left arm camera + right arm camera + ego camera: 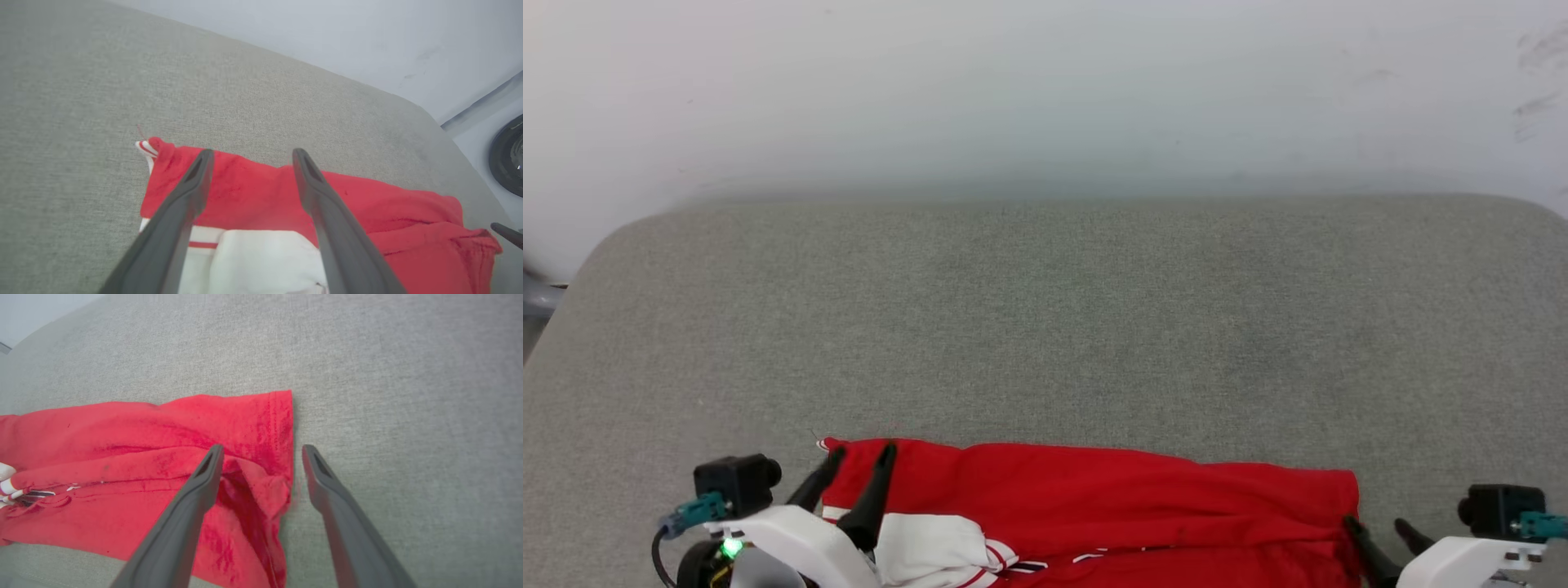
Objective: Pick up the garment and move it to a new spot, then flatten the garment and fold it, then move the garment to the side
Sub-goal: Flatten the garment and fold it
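- Near edge of grey bench (1045,327): red garment (1094,498) lies folded in a long band, left to right.
- Left tool (863,449): spread, over garment's far-left corner.
- Right tool (1374,523): spread, straddling garment's right edge.

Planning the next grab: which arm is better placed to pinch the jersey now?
Right, probably. The left gripper hangs open with both fingers over the garment, above red cloth and white sleeve. The right gripper, also open, straddles the hem, one finger over bare grey surface.
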Controlling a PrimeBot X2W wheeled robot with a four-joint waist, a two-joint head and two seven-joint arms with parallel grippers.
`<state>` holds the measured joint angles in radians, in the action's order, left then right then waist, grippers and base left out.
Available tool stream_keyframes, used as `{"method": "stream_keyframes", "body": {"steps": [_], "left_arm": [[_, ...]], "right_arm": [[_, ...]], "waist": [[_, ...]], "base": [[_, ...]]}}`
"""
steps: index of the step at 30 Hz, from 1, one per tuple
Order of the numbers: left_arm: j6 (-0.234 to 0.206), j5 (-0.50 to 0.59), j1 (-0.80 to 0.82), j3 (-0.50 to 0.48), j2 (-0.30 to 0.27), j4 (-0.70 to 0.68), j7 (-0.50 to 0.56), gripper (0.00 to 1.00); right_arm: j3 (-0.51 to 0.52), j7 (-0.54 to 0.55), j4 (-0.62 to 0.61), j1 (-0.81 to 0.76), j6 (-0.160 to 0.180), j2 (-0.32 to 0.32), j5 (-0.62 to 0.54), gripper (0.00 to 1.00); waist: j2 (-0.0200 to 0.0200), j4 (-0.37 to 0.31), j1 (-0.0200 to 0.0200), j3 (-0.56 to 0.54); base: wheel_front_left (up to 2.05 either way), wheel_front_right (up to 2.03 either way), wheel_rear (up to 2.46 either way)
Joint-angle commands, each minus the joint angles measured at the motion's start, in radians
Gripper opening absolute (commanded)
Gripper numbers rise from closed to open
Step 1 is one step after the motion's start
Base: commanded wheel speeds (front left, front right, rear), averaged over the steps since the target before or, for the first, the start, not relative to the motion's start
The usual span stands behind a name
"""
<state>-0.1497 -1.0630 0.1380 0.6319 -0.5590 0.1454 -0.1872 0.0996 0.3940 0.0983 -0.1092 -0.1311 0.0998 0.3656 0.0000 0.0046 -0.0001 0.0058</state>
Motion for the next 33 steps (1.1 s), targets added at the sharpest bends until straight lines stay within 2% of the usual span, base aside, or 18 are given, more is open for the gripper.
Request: {"method": "stream_keyframes", "body": {"steps": [1,8,14,20,31,32,33], "left_arm": [[-0.008,0.015,0.015,-0.007,-0.008,-0.010,-0.012,1.00],[-0.098,0.176,0.033,-0.052,-0.015,-0.104,-0.073,1.00],[-0.158,0.302,0.012,-0.110,0.008,-0.191,-0.079,1.00],[-0.158,0.382,-0.008,-0.156,0.035,-0.240,-0.079,1.00],[-0.119,0.446,-0.017,-0.187,0.082,-0.244,-0.078,1.00],[-0.116,0.449,-0.019,-0.188,0.082,-0.241,-0.078,1.00],[-0.115,0.453,-0.022,-0.191,0.083,-0.239,-0.078,1.00]], "right_arm": [[0.010,0.009,-0.010,-0.013,0.001,0.005,-0.010,1.00],[0.086,0.131,-0.060,-0.001,0.001,0.040,-0.036,1.00],[0.085,0.232,-0.085,0.014,0.001,0.068,-0.048,1.00],[0.053,0.271,-0.047,0.050,0.001,0.045,-0.036,1.00],[-0.022,0.387,0.136,0.021,-0.001,-0.025,0.010,1.00],[-0.031,0.398,0.144,0.018,-0.001,-0.032,0.018,0.47],[-0.037,0.400,0.147,0.017,-0.001,-0.036,0.024,0.00]], "waist": [[0.0000,-0.001,0.0001,-0.005],[0.0000,0.012,0.0001,-0.011],[0.0000,0.046,0.0001,0.013],[0.0000,0.088,0.0001,0.065],[0.0000,0.132,0.0001,0.109],[0.0000,0.131,0.0001,0.109],[0.0000,0.128,0.0001,0.106]], "base": [[0.00,0.00,0.00],[0.00,0.00,0.00],[0.00,0.00,0.00],[0.00,0.00,0.00],[0.00,0.00,0.00],[0.00,0.00,0.00],[0.00,0.00,0.00]]}}
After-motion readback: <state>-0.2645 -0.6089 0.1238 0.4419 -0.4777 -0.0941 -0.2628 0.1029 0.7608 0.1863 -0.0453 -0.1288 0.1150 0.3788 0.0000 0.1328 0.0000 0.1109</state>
